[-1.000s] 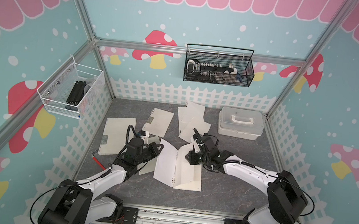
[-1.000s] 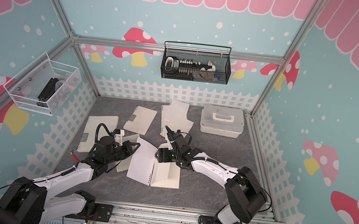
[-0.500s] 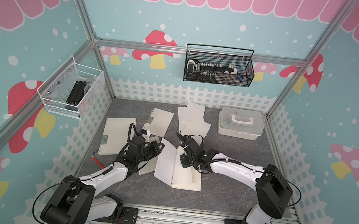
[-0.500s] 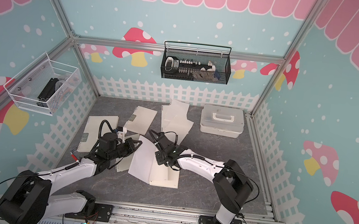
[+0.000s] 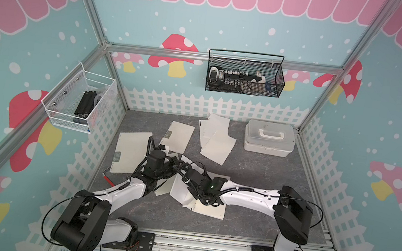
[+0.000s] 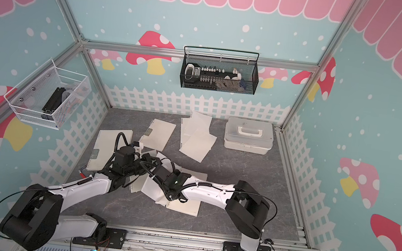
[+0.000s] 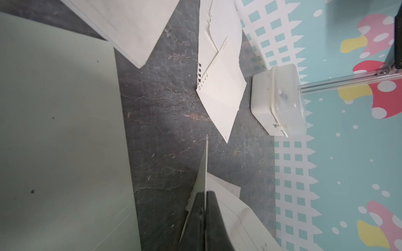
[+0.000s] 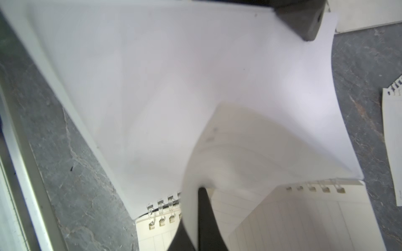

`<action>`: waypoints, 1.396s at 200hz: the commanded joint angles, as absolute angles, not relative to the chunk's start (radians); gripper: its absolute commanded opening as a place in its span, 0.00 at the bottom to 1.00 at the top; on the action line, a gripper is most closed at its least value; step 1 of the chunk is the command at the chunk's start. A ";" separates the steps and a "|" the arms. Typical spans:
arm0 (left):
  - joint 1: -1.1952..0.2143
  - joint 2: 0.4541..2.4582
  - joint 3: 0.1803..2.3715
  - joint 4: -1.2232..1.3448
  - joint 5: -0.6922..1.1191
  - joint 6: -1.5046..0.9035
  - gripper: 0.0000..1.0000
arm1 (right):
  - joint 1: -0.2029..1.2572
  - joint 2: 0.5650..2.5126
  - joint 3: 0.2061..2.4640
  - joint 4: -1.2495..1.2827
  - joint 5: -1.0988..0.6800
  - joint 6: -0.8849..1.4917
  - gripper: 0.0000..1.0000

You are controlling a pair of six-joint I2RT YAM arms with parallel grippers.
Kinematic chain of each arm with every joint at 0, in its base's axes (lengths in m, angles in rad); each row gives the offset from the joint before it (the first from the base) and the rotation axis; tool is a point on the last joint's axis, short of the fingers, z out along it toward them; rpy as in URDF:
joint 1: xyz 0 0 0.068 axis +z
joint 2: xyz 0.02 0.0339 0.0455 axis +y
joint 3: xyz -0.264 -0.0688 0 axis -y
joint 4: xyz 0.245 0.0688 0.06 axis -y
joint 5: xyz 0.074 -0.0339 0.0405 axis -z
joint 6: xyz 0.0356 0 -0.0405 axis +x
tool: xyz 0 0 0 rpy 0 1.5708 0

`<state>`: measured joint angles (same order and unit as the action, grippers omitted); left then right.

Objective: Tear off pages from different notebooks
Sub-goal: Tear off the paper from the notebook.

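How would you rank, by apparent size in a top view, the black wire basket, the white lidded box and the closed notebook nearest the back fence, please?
1. black wire basket, hung higher, perhaps nearer the camera
2. white lidded box
3. closed notebook

Open notebook [image 5: 213, 211] mostly hidden beneath right arm [image 5: 248, 197]; lifted page [image 8: 195, 76] blurred.

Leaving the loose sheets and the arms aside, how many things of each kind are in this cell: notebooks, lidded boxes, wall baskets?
Notebooks: 4
Lidded box: 1
Wall baskets: 2
Total: 7
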<state>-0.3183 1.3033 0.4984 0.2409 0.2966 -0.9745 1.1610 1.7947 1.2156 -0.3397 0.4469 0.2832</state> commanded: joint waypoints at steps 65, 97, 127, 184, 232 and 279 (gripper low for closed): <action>-0.320 1.350 0.533 0.194 0.165 -1.073 0.00 | 1.199 1.678 1.058 -0.107 0.153 0.174 0.00; -0.318 1.355 0.540 0.190 0.145 -1.083 0.00 | 1.221 1.680 1.055 -0.168 0.116 0.131 0.00; -0.306 1.350 0.537 0.183 0.130 -1.085 0.00 | 1.221 1.677 1.034 -0.224 0.022 0.107 0.00; -0.284 1.342 0.518 0.188 0.117 -1.099 0.00 | 1.227 1.649 0.975 -0.262 -0.039 0.145 0.00; -0.273 1.329 0.514 0.178 0.105 -1.104 0.00 | 1.247 1.556 0.913 -0.254 -0.103 0.153 0.00; -0.262 1.321 0.509 0.177 0.103 -1.098 0.00 | 1.263 1.307 0.812 -0.202 -0.308 0.189 0.00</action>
<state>-0.2764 1.3407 0.5083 0.1646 0.1375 -1.0786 1.2457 1.4216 0.8566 -0.2295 -0.1612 0.1642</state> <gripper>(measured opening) 0.047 0.047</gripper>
